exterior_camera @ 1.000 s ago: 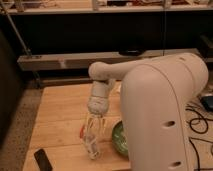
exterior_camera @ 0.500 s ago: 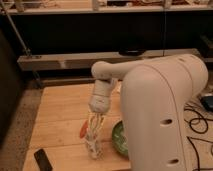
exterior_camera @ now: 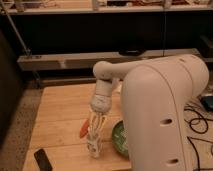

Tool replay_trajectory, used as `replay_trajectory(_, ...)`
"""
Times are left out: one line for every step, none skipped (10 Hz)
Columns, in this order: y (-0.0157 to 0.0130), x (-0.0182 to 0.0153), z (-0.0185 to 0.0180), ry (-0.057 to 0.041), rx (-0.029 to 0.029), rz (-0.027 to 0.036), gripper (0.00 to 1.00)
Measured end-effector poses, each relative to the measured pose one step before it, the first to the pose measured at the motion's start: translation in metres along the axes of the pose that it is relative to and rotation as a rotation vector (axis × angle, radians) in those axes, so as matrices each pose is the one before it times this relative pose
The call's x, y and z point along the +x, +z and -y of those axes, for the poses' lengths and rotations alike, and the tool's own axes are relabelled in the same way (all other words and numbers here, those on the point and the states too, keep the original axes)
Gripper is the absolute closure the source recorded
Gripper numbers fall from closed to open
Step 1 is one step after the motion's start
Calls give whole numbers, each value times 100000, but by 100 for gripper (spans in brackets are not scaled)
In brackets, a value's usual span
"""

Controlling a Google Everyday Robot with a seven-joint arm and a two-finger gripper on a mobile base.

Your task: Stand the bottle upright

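A clear plastic bottle (exterior_camera: 94, 145) with a pale label stands steeply tilted, almost upright, on the wooden table (exterior_camera: 60, 112) near its front edge. An orange piece (exterior_camera: 83, 131), perhaps its cap, shows at its upper left. My gripper (exterior_camera: 96, 129) slants down from the white arm (exterior_camera: 102, 95) and is shut on the bottle's upper part. The bottle's lower end touches or nearly touches the table.
A green bowl-like object (exterior_camera: 119, 140) lies just right of the bottle, partly hidden by the robot's large white body (exterior_camera: 165, 115). A black flat object (exterior_camera: 42, 159) lies at the table's front left corner. Dark shelving runs behind the table.
The gripper and bottle have barely moved. The bottle stands a little steeper than before.
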Motion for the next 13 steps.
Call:
replay_trajectory(259, -156, 123, 2022, -2114, 1125, 68)
replay_trajectory(641, -526, 203, 3787, -4273, 1467, 72)
replay_trajectory(712, -618, -55, 3400, -2168, 492, 81)
replay_trajectory(713, -686, -492, 3635, -2029, 297, 92)
replay_trajectory(703, -650, -109, 2851, -1039, 811, 98)
replay_trajectory(666, -565, 35, 1939, -1158, 1255, 100)
replay_trajectory(742, -662, -216, 2553, -726, 1277, 100)
replay_trajectory(509, -510, -528, 2069, 134, 813, 100)
replay_trajectory(185, -205, -404, 1056, 231, 338, 100)
replay_trajectory(49, -261, -165, 668, -78, 225, 100)
replay_trajectory(-24, -351, -254, 405, 332, 115, 100)
replay_trajectory(-126, -477, -584, 695, 652, -40, 98)
replay_trajectory(-164, -87, -468, 190, 202, -172, 93)
